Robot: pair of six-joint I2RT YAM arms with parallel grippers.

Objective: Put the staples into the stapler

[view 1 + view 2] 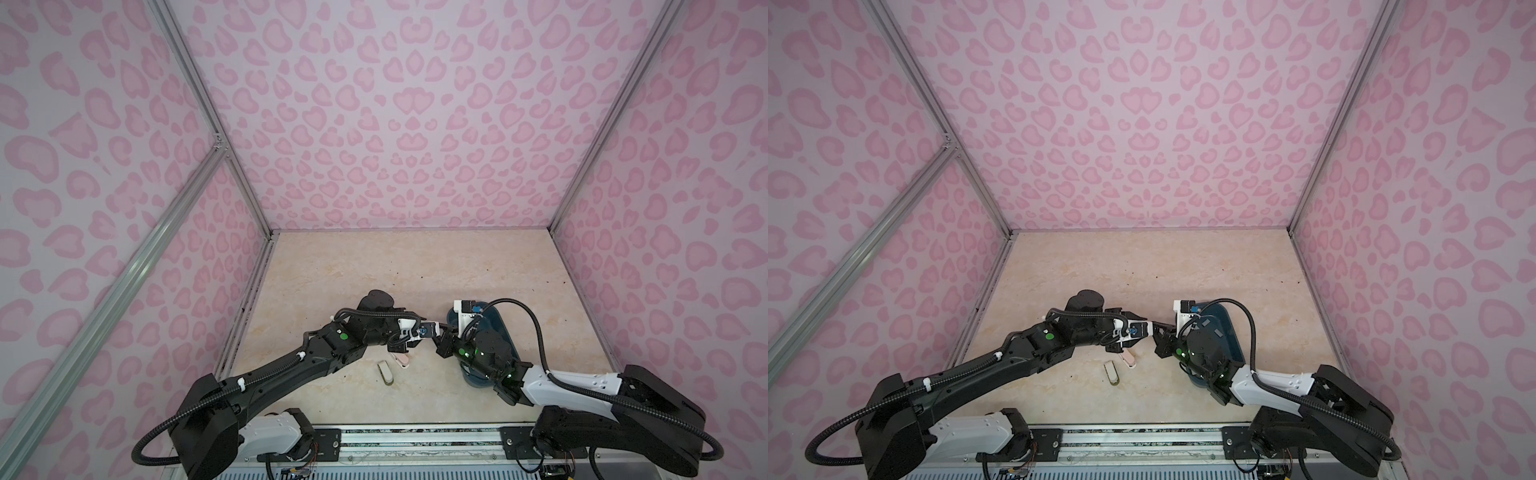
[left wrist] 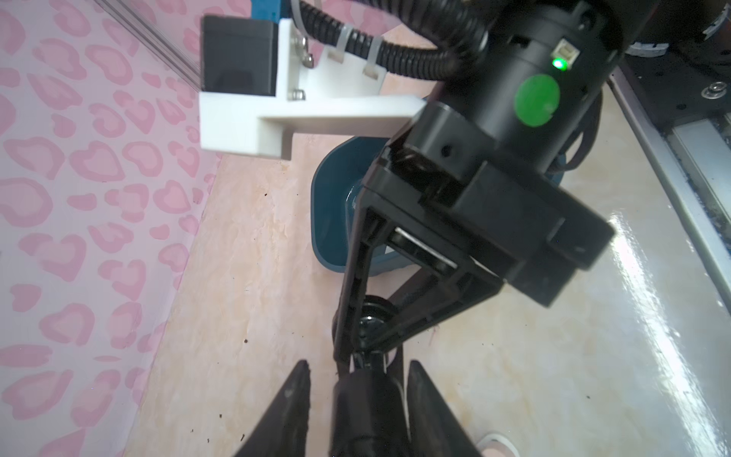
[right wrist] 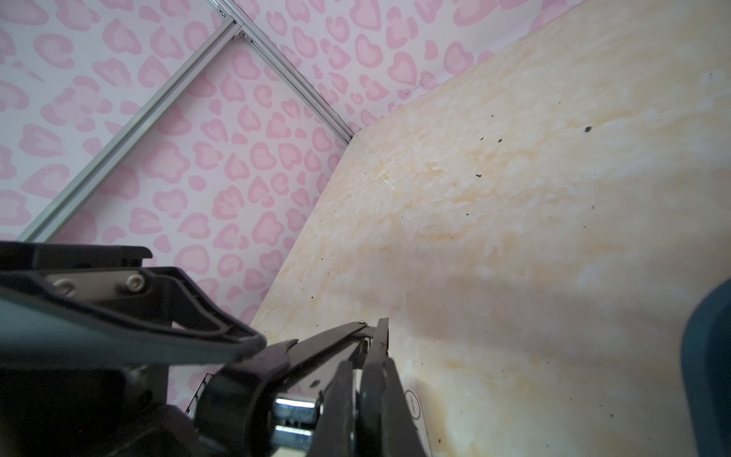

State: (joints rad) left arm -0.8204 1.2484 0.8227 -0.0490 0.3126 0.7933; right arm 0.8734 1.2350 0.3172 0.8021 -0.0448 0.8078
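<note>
Staples point(image 1: 1219, 332) are lying as small grey strips in the blue tray point(image 2: 328, 229) toward the right edge of the surface point(image 1: 415, 266), and we are seeing none of them lifted. We are holding the black stapler point(image 2: 364, 411) above the middle of the surface. Our right end effector point(image 3: 366, 368) is pinching a thin part of it with jaws pressed together, while our left end effector point(image 2: 358, 364) is standing spread on either side of its body without gripping. We are judging the task barely begun: fetching a strip and seating it are remaining.
</note>
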